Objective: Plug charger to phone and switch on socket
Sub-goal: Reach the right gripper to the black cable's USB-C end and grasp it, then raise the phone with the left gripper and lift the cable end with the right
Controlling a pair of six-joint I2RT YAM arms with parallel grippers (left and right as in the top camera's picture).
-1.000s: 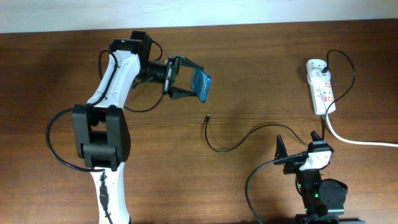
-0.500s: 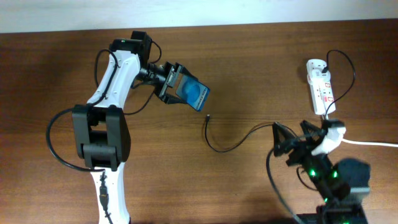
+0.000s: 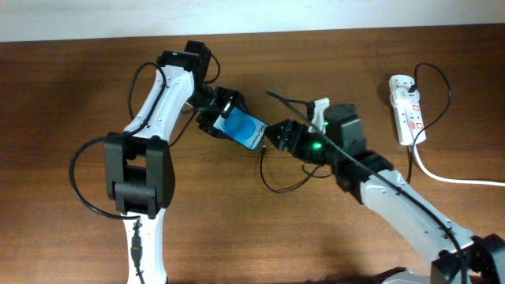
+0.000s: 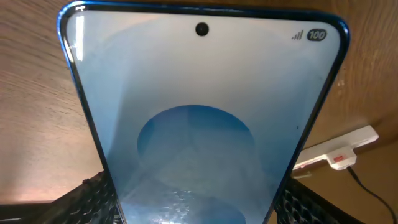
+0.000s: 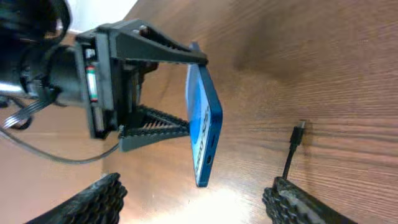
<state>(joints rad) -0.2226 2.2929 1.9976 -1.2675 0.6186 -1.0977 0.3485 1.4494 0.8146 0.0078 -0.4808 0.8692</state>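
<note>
Bright, even light; glare on phone (image 4: 186, 81)

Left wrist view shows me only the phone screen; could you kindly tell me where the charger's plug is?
Observer: The charger plug lies on the table, near the phone's port end, not touching it.
Operator: Thanks. Does the right gripper hold it?
Observer: No, the right gripper is open and empty, facing the phone's port end.
Operator: Is the phone lying flat?
Observer: No, the left gripper holds it tilted, not flat on the table.
</note>
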